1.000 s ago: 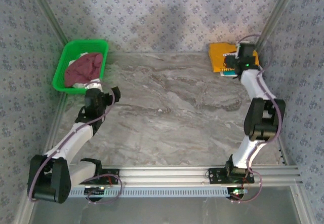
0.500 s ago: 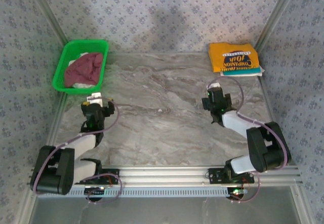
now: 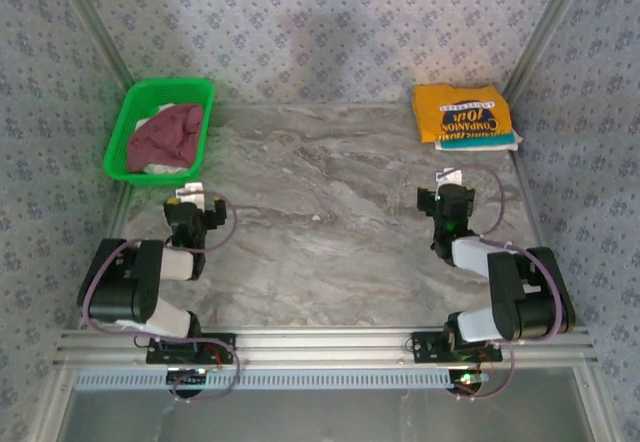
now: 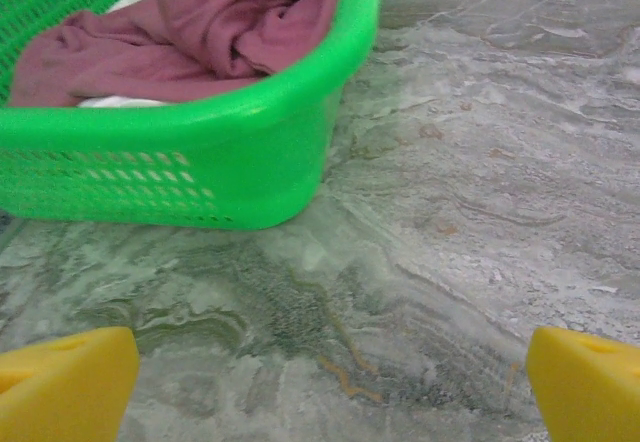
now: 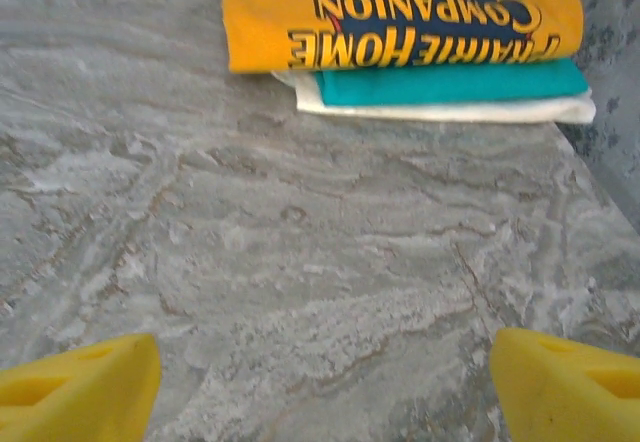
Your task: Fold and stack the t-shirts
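A folded orange-yellow t-shirt (image 3: 462,112) with dark lettering tops a stack at the back right corner; the right wrist view shows the same orange-yellow t-shirt (image 5: 390,12) lying on a teal t-shirt (image 5: 450,84) and a white t-shirt (image 5: 440,110). A crumpled maroon t-shirt (image 3: 165,134) lies in the green basket (image 3: 135,102), over a bit of white cloth (image 4: 120,102). My left gripper (image 3: 192,200) is open just in front of the basket, nothing between its yellow fingertips (image 4: 60,387). My right gripper (image 3: 447,188) is open, well short of the stack.
The green basket (image 4: 200,152) stands at the back left, close to the left gripper. Patterned walls close in the marble table (image 3: 330,212) at the back and both sides. A metal rail (image 3: 330,342) runs along the near edge.
Both arms have drawn back toward their bases. The right gripper left the stack at the back right and now sits over the table; the left arm folded in tight.
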Robot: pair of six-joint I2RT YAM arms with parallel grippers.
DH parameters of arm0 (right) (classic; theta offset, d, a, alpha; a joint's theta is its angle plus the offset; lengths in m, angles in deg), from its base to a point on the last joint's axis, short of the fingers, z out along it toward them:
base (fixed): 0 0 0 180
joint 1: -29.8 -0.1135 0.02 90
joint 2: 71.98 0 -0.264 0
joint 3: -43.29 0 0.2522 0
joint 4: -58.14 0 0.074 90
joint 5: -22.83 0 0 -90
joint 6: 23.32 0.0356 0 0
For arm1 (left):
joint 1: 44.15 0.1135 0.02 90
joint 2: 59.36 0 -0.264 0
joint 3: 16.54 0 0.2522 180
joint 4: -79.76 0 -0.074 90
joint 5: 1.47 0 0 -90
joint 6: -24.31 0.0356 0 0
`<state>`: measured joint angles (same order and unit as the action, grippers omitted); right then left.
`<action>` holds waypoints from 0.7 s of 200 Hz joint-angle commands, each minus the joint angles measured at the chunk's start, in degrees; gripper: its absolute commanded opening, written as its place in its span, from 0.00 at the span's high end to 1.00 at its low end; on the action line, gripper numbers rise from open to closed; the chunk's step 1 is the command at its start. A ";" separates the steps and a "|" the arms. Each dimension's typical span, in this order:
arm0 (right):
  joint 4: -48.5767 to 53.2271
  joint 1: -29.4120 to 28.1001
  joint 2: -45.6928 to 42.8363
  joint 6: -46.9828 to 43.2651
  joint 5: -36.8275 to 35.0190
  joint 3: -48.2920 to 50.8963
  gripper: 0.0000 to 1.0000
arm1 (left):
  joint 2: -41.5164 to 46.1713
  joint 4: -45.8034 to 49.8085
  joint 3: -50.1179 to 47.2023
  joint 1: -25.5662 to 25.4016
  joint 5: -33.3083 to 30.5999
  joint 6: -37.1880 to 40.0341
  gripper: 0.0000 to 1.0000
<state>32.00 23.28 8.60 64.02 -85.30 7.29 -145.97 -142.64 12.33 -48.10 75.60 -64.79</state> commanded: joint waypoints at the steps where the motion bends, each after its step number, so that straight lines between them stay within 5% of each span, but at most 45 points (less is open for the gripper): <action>1: -14.98 2.92 4.06 -1.11 4.80 4.89 0.11 | -0.31 -6.80 -0.83 0.41 4.15 0.72 0.00; 34: -10.07 5.95 7.30 1.17 9.53 1.18 0.11 | -1.22 4.94 6.42 1.35 3.50 -0.73 0.00; 42: -7.75 6.90 6.67 1.82 10.82 0.58 0.11 | -1.14 10.14 8.74 4.40 7.49 -3.34 0.00; 77: -7.61 7.84 6.86 2.47 12.10 0.28 0.00 | -1.16 9.37 8.34 4.39 6.76 -3.08 0.00; 140: -8.18 7.29 6.71 2.00 11.23 0.57 0.00 | -1.36 9.58 8.62 4.65 8.07 -3.10 0.01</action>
<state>25.32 30.80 15.16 65.81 -74.16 8.69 -147.04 -133.79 19.76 -43.79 81.96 -67.26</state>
